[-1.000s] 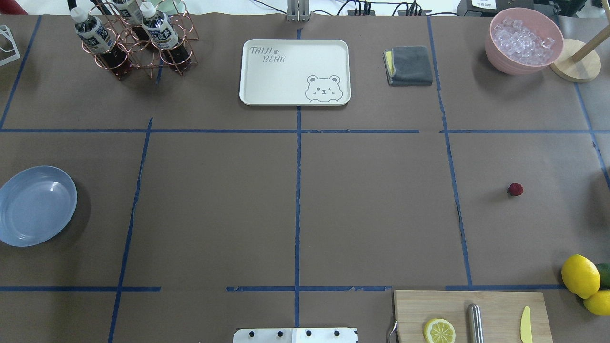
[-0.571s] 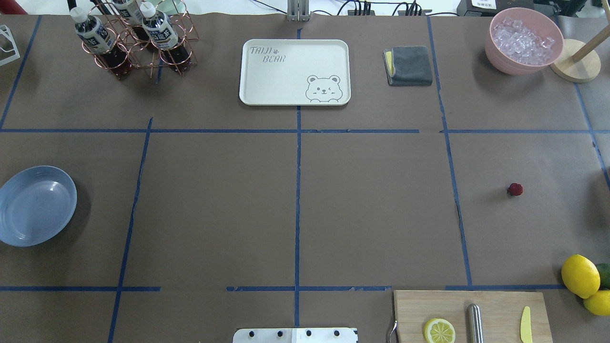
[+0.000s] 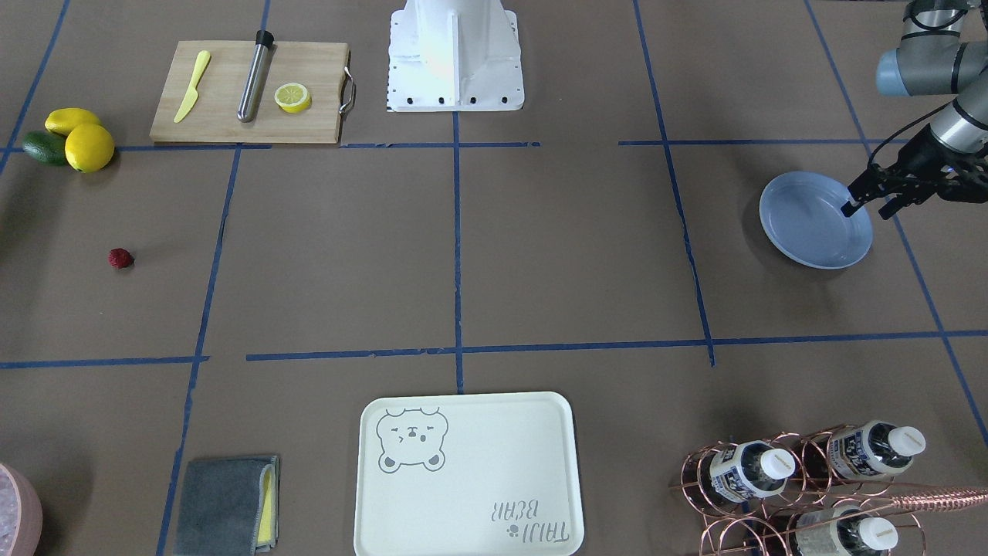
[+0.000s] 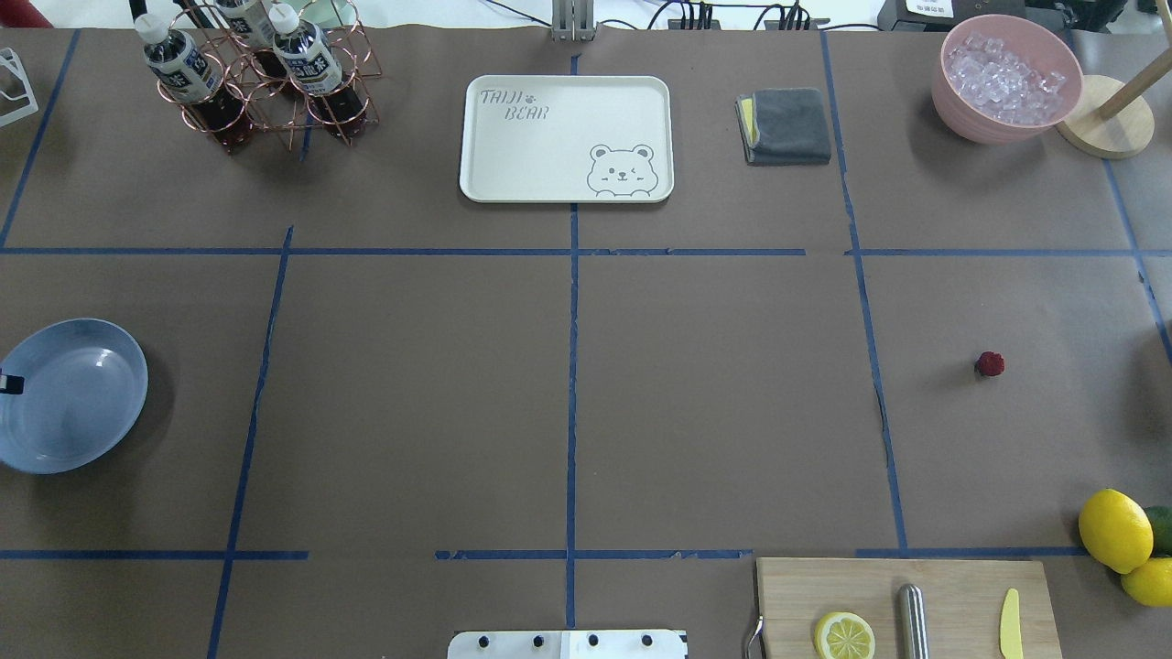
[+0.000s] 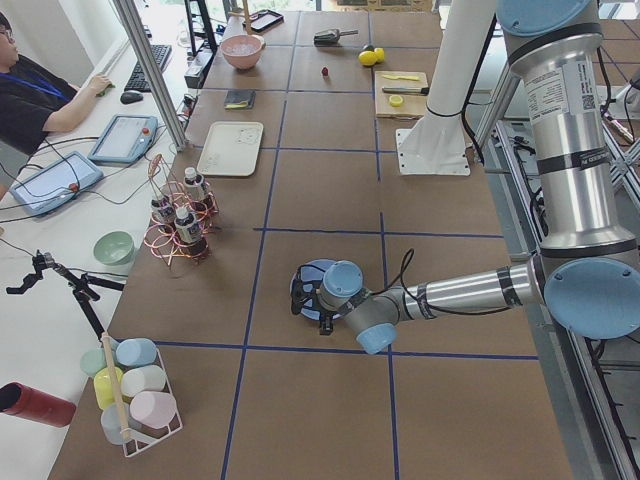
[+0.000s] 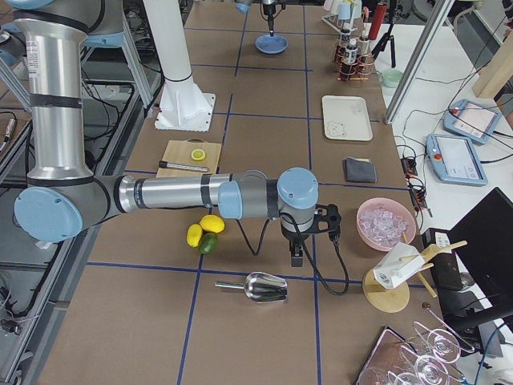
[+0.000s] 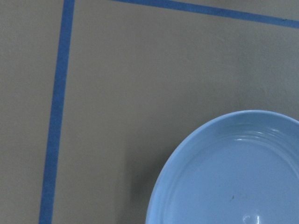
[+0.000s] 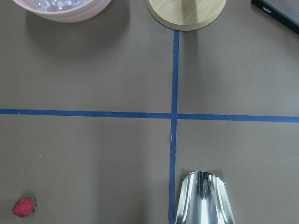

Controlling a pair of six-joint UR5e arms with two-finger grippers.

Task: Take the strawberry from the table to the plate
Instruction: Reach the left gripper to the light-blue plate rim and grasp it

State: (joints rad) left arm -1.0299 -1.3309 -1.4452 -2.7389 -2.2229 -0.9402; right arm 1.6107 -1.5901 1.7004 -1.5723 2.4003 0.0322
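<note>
The strawberry (image 4: 990, 364) lies alone on the table (image 4: 714, 403) at the right; it also shows as the strawberry (image 3: 120, 258) in the front view and the strawberry (image 8: 23, 206) low left in the right wrist view. The light-blue plate (image 4: 78, 403) sits empty at the far left. My left gripper (image 3: 866, 207) hovers over the plate (image 3: 806, 224) at its outer rim, open and empty. Only a fingertip (image 4: 9, 383) enters the overhead view. My right gripper (image 6: 296, 255) hangs beyond the strawberry toward the table's right end; it is open.
A cutting board (image 4: 902, 599) with a lemon half, steel rod and yellow knife sits at the front right, lemons (image 4: 1114, 529) beside it. A metal scoop (image 8: 202, 198) lies near the right gripper. At the back stand a bear tray (image 4: 566, 137), grey cloth (image 4: 786, 125), pink ice bowl (image 4: 1005, 78) and bottle rack (image 4: 261, 73).
The left gripper's fingertip has come into the overhead view at the left edge, over the plate. The strawberry and plate have not moved.
</note>
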